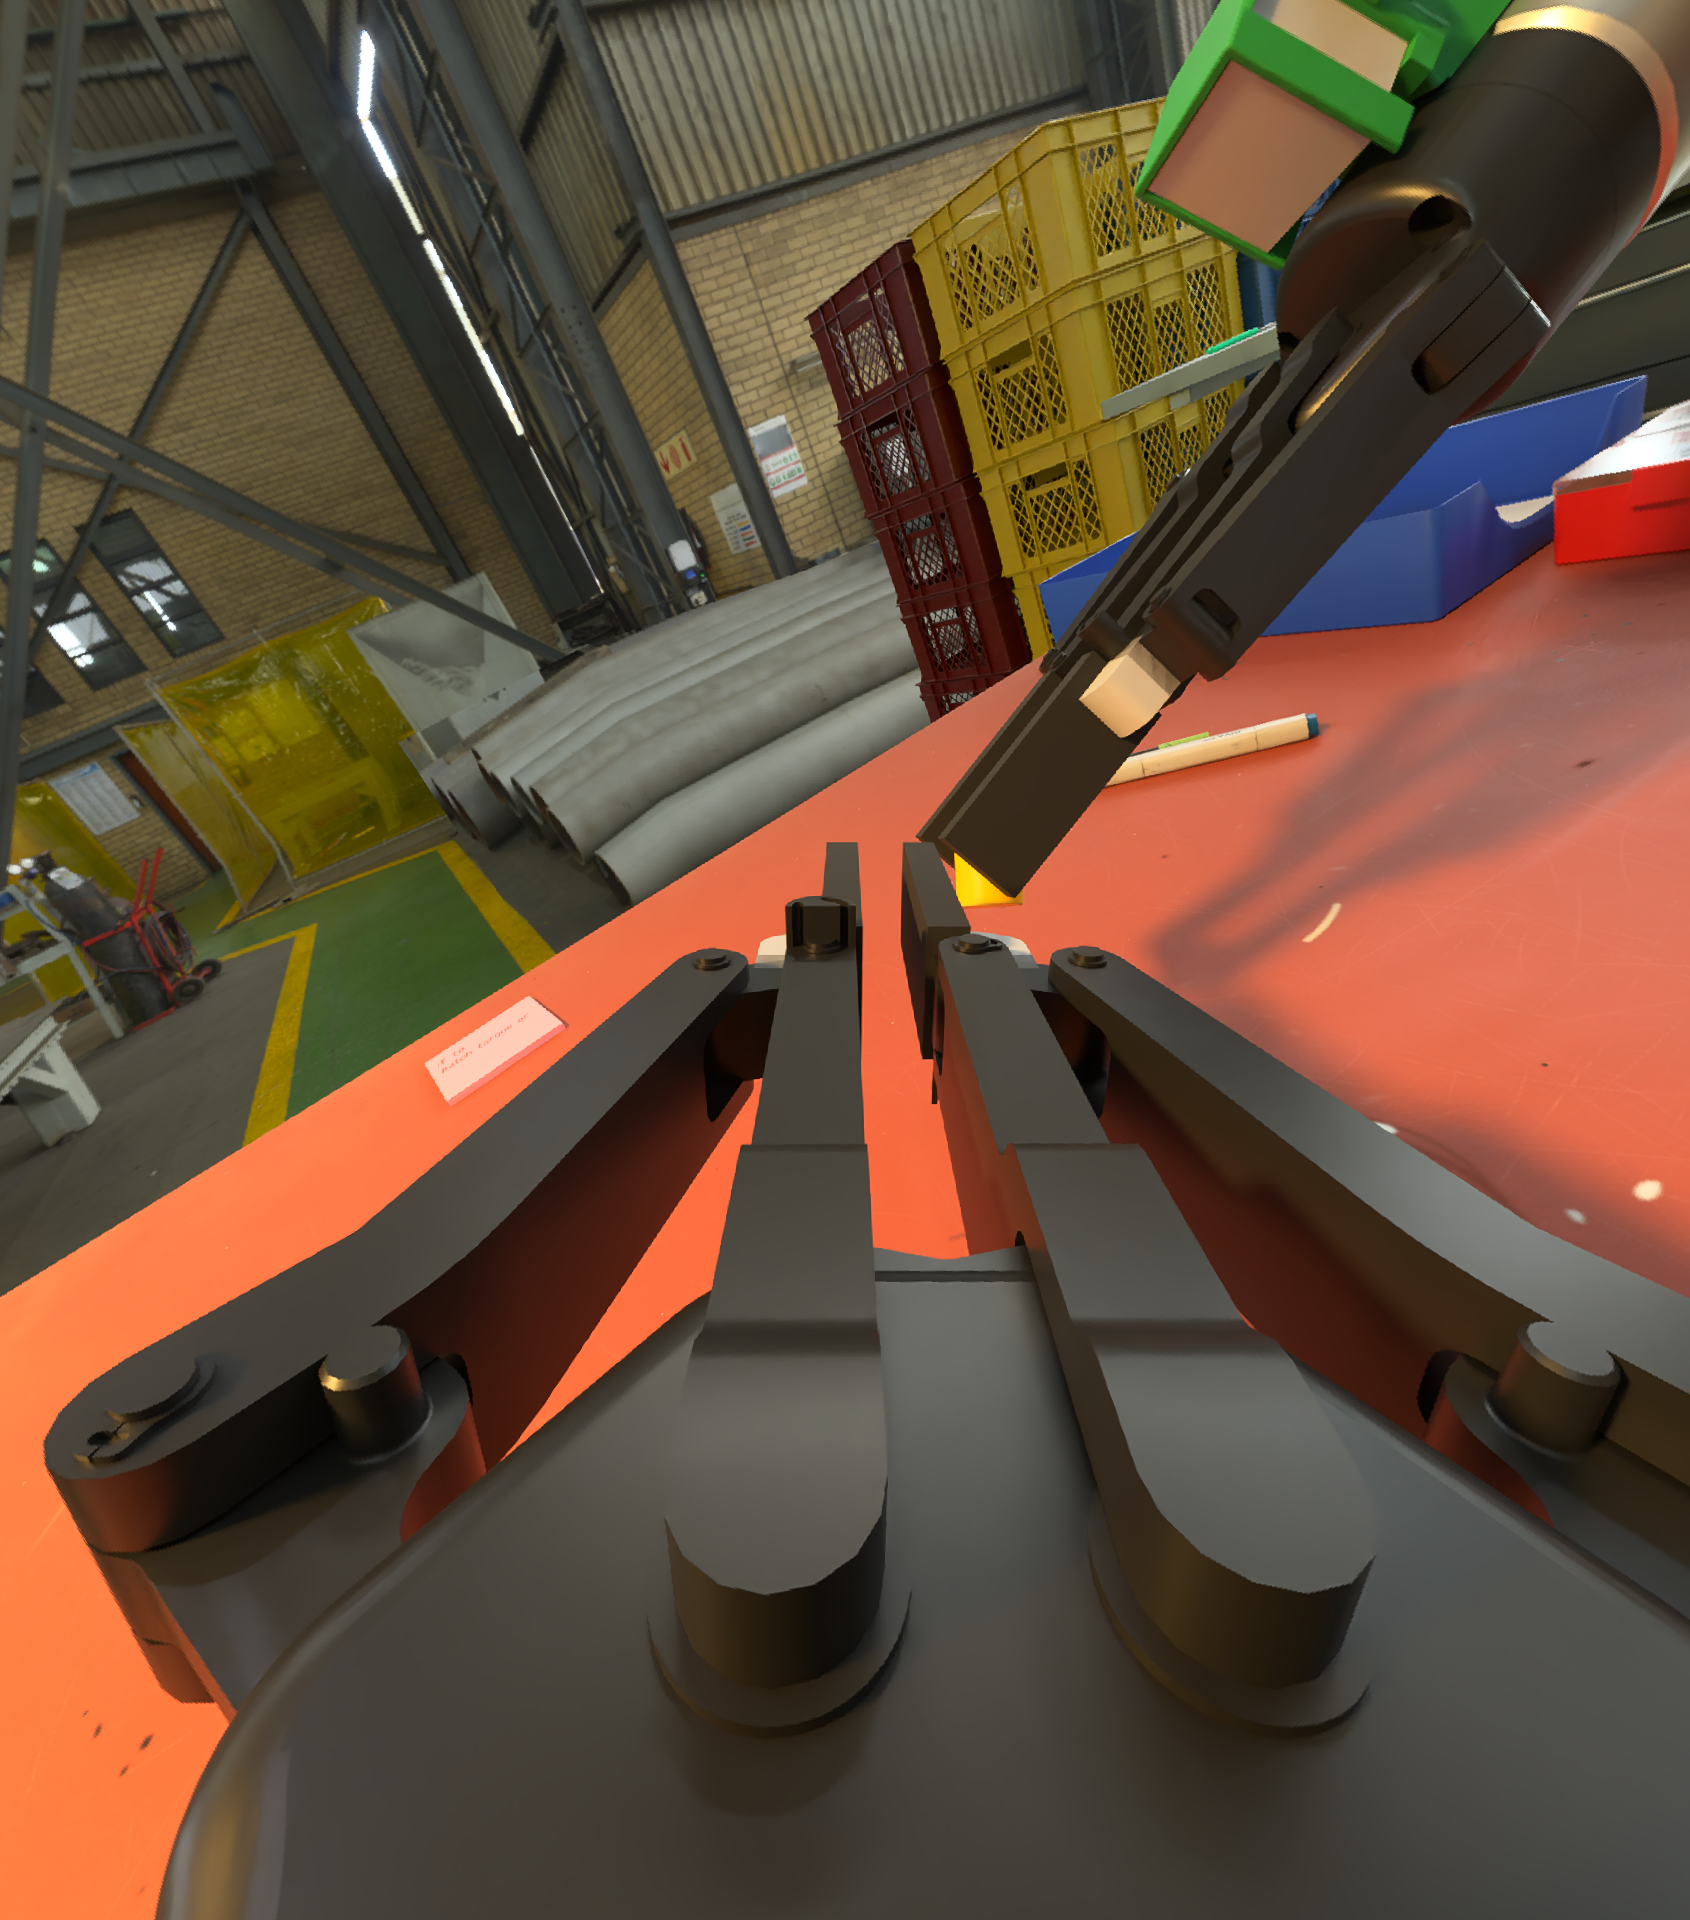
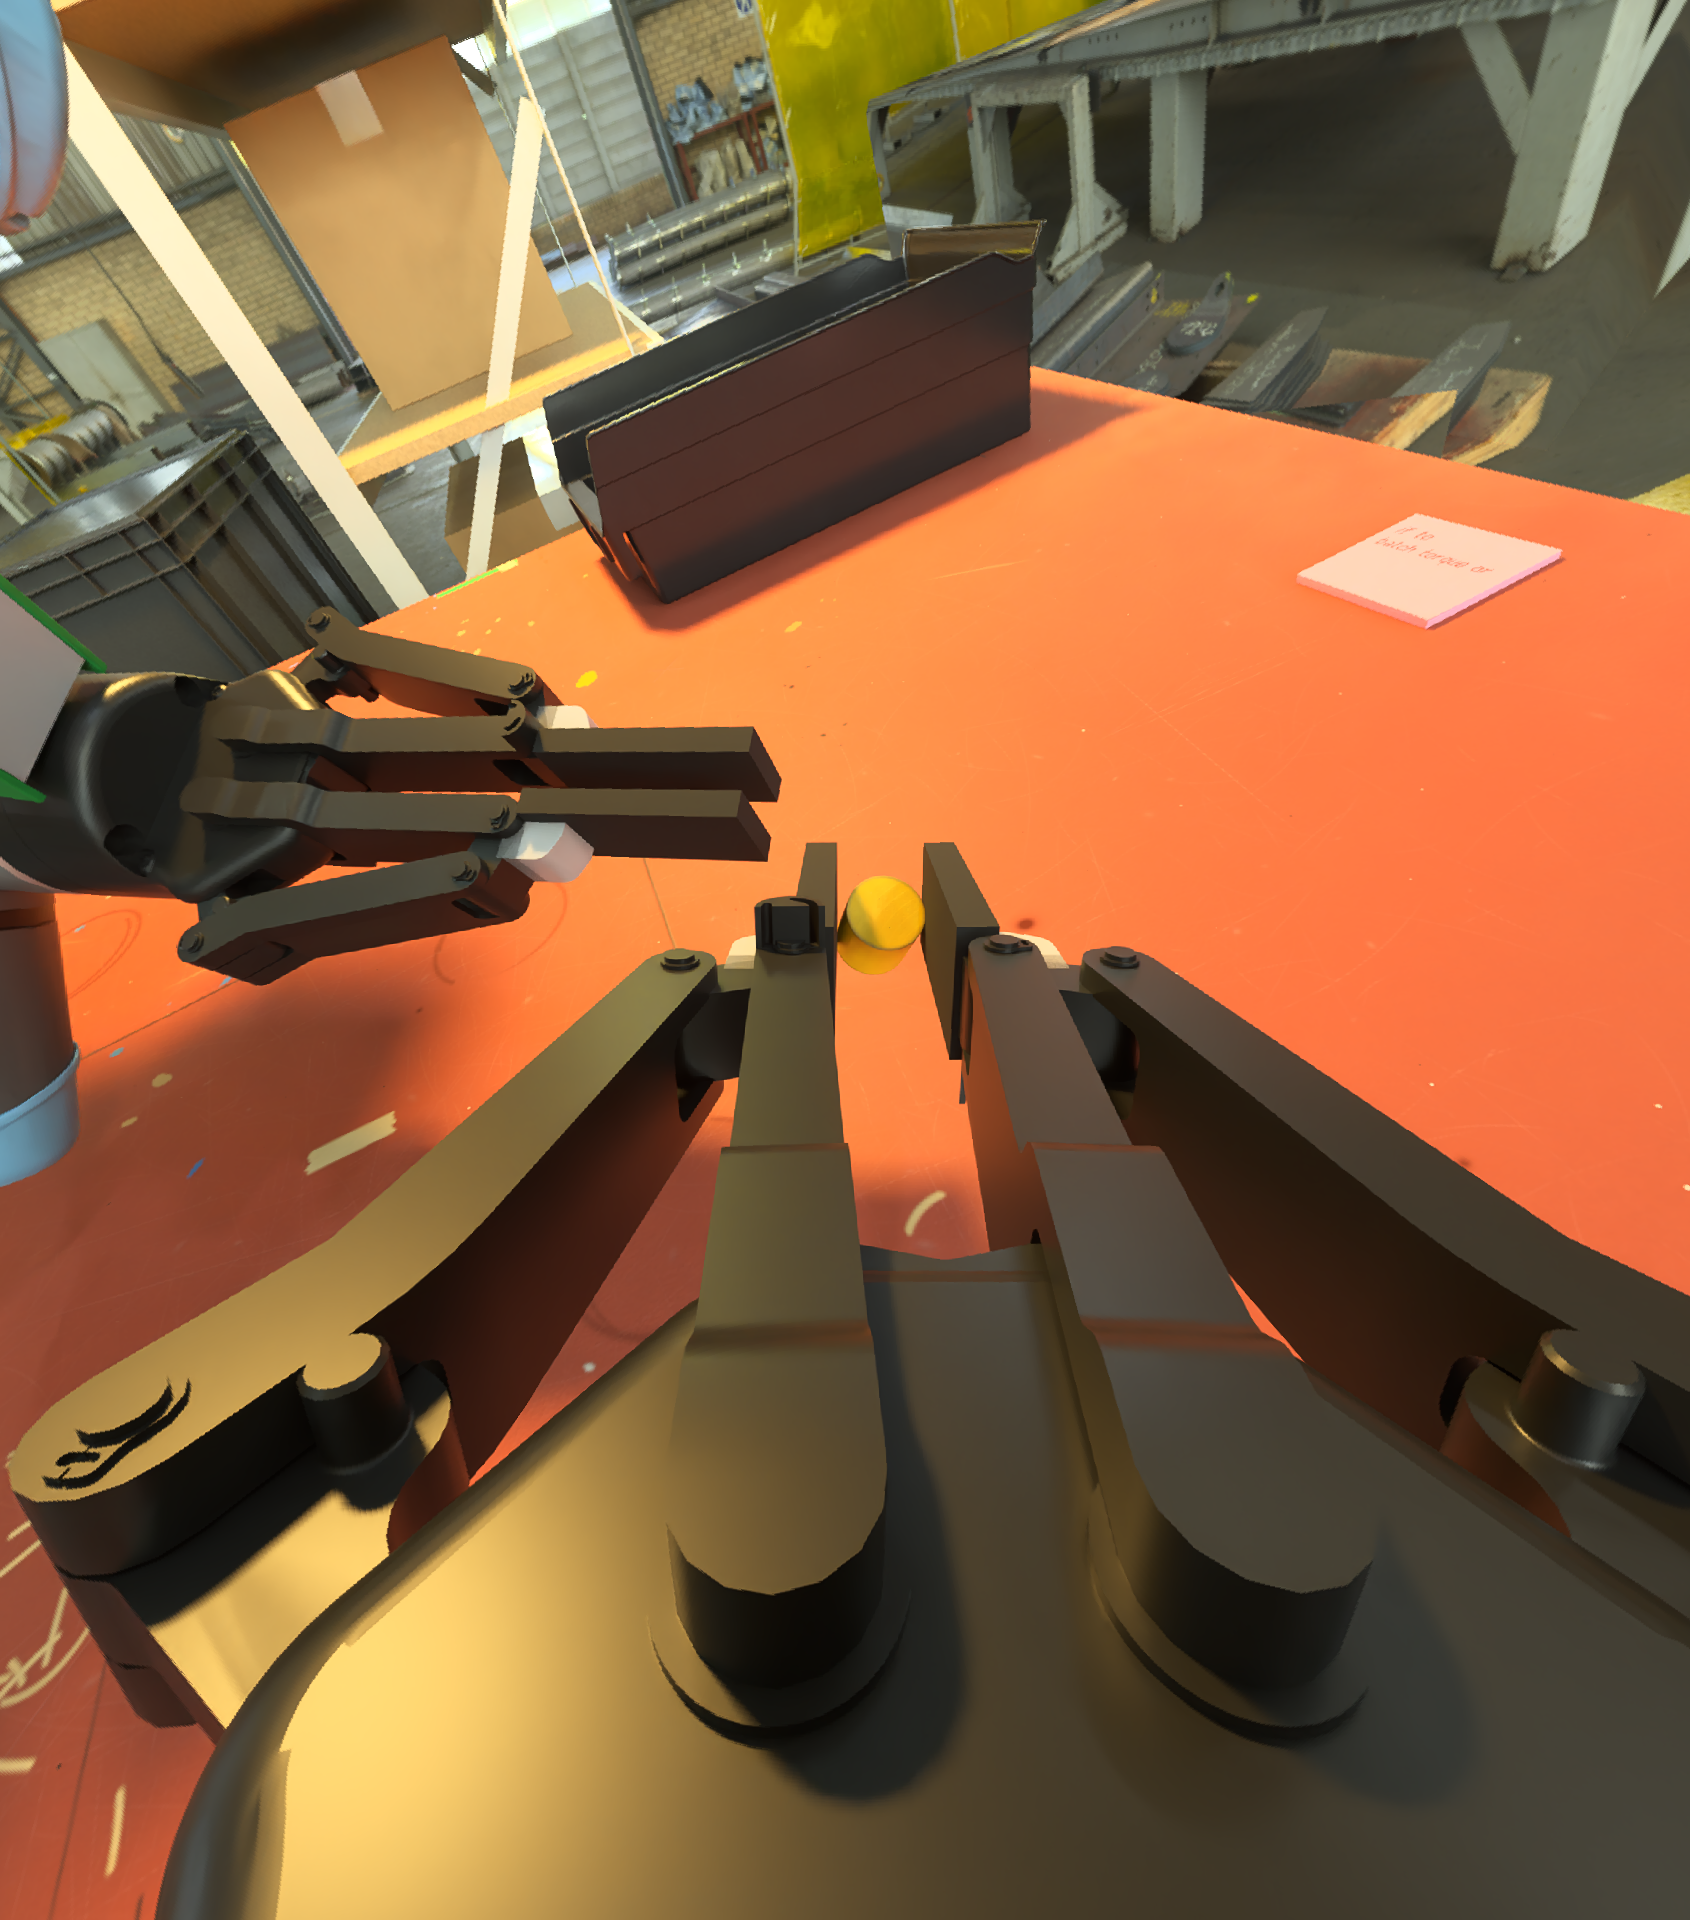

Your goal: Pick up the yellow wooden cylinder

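The yellow wooden cylinder [image 2: 880, 920] sits between the fingertips of my right gripper [image 2: 880, 894], low over the orange table [image 2: 1340, 831]. Both pads look pressed against its sides. I cannot tell if it is off the table. In the left wrist view only a yellow sliver of the cylinder [image 1: 981, 885] shows under the right gripper [image 1: 986, 857], which reaches down from the upper right. My left gripper [image 1: 880, 883] is shut and empty, with its tips just left of the cylinder. It also shows in the right wrist view [image 2: 763, 795], lying level above the table.
A black bin [image 2: 799, 436] stands at the table's far edge. A pink note pad [image 2: 1433, 566] lies to the right. In the left wrist view, a marker pen [image 1: 1225, 743], a blue tray [image 1: 1392, 561] and a red box [image 1: 1682, 499] lie behind the right gripper.
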